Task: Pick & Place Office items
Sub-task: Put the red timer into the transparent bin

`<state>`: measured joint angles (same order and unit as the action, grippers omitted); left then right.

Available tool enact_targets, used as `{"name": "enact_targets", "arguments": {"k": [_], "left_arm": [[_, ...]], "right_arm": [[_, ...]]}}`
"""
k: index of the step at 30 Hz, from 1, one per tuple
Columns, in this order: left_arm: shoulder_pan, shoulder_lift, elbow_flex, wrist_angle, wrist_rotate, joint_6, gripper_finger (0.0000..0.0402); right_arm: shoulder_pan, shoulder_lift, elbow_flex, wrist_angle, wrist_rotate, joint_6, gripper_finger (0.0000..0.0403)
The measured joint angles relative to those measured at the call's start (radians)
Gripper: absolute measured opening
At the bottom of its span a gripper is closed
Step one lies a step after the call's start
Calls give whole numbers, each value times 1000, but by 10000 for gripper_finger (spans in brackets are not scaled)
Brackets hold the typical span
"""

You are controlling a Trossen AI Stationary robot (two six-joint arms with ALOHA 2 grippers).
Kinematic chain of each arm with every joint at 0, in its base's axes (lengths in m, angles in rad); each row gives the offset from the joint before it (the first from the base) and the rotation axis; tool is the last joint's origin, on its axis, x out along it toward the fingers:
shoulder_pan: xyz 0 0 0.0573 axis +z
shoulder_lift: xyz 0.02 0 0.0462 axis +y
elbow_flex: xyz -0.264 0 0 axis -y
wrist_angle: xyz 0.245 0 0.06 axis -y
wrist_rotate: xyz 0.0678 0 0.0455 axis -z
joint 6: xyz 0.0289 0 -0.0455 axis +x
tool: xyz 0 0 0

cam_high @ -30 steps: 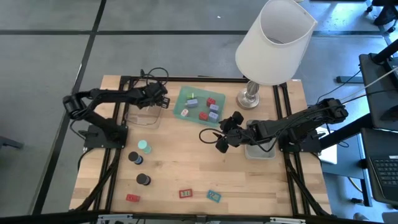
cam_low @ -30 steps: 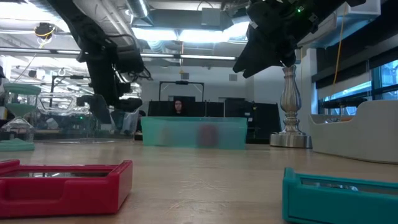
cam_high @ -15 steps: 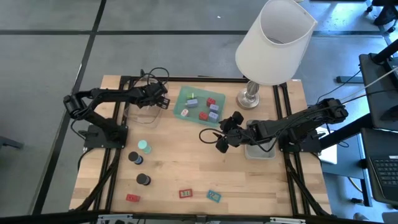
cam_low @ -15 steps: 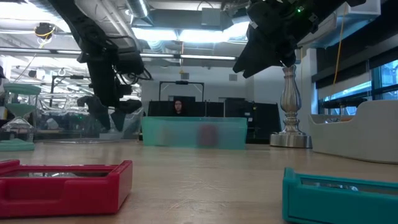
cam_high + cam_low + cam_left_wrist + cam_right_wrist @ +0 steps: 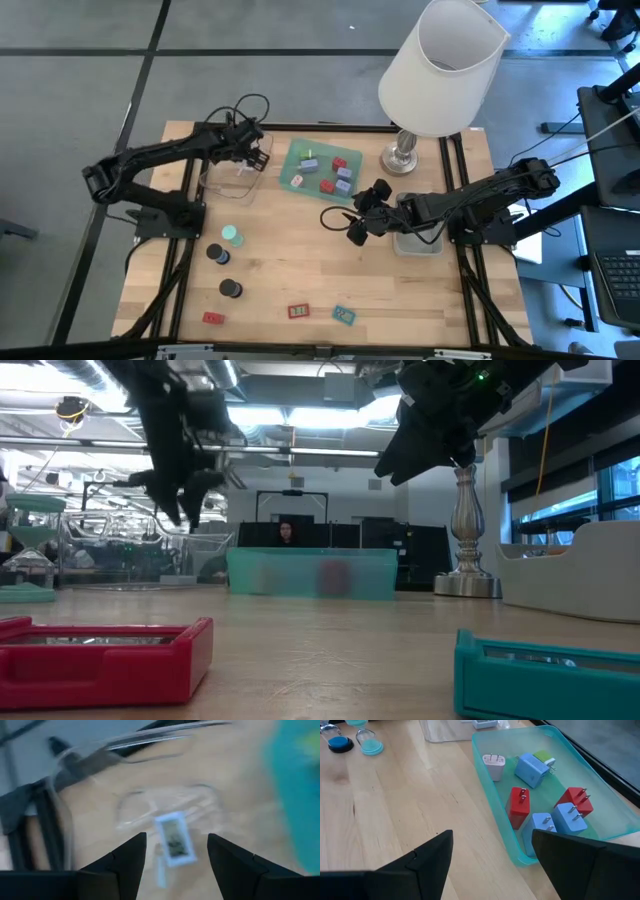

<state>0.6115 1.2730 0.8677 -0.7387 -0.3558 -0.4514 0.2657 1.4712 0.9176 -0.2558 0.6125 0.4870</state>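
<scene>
- The left gripper [image 5: 252, 148] is seen with its fingers [image 5: 125, 862] apart and nothing between them. In its wrist view a small pale-blue flat piece [image 5: 174, 839] lies below the gap, inside the clear tray [image 5: 232, 178]; this reads as a release made so that the piece rests in that tray.
- The gripper is rising fast above the tray, near its right wall, which suits a drop just made.
- The right gripper [image 5: 362, 212] is held with its fingers [image 5: 432, 857] apart and empty, just beside the near edge of the green tray [image 5: 293, 150], apparently waiting.
- Sorted plug blocks are gathered in the green tray: red [image 5: 519, 806], blue [image 5: 531, 769] and white-pink [image 5: 494, 765], presumably grouped by kind.
- Unsorted items are left on the bare table [image 5: 300, 260] nearer the front: a mint-green sand timer, two black-ended sand timers, two flat red rectangles [image 5: 299, 312] and a teal one [image 5: 344, 316].
- The lamp [image 5: 440, 65] stands at the far right corner, apart from the work.
</scene>
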Motion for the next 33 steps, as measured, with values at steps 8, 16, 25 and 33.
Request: {"name": "enact_targets", "arguments": {"k": [8,16,25,33], "left_arm": [[-263,-148,-50,103,348,-26,194],[-733,-124,-133,509,287,-85,194],[-1073,107,-133,820,158,-88,210],[-1173,335,-132,1071,179,-10,253]], "right_arm": [[0,0,0,0,0,0,276],[0,0,0,0,0,2,276],[0,0,0,1,0,11,276],[0,0,0,1,0,29,276]]}}
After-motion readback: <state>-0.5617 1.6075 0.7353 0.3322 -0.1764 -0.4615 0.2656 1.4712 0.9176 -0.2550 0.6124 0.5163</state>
